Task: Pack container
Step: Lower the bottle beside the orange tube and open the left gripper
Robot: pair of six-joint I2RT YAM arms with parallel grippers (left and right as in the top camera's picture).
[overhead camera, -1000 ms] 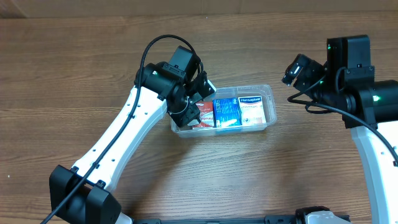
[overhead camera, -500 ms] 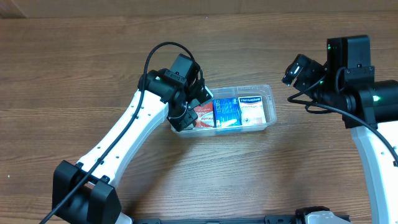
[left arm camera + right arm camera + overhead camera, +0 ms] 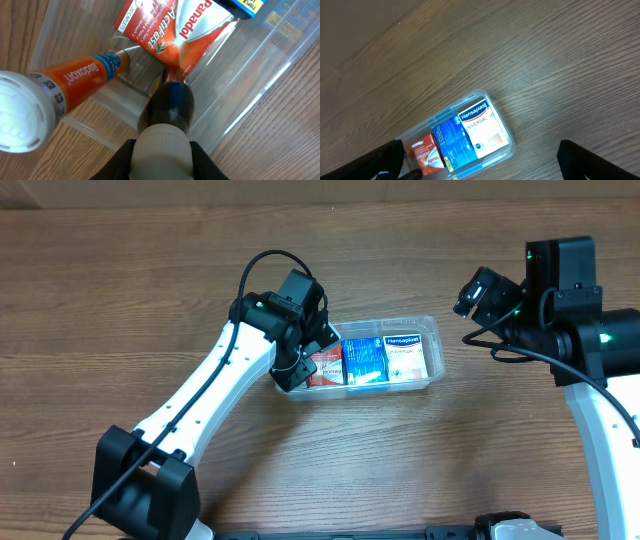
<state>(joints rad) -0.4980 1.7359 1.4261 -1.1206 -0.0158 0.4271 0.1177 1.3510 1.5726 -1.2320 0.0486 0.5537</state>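
Since the container [image 3: 438, 352] lies in the middle of the table [image 3: 120, 300], between the two arms, both of them can reach it. It is clear and shallow, and three boxes lie flat in it side by side: a red box [image 3: 322, 367] at its left end, a blue box [image 3: 364, 362] in the middle and a white box [image 3: 403, 355] at the right, so the floor is nearly filled. Only a narrow gap is left at the left end, and I judge this is why the left gripper [image 3: 297, 360] hangs just there, pointing down. It is closed on the pale cap of a dark bottle [image 3: 169, 102], which points into this gap beside the red box; held by the cap, the bottle can go in upright where it would hardly fit lying. An orange tube [image 3: 75, 80] with a white cap stands upright at the same end; whether it is fully inside the wall, I cannot tell. The right gripper [image 3: 478, 292] is wide open and holds nothing, well apart to the right, probably to keep out of the way.
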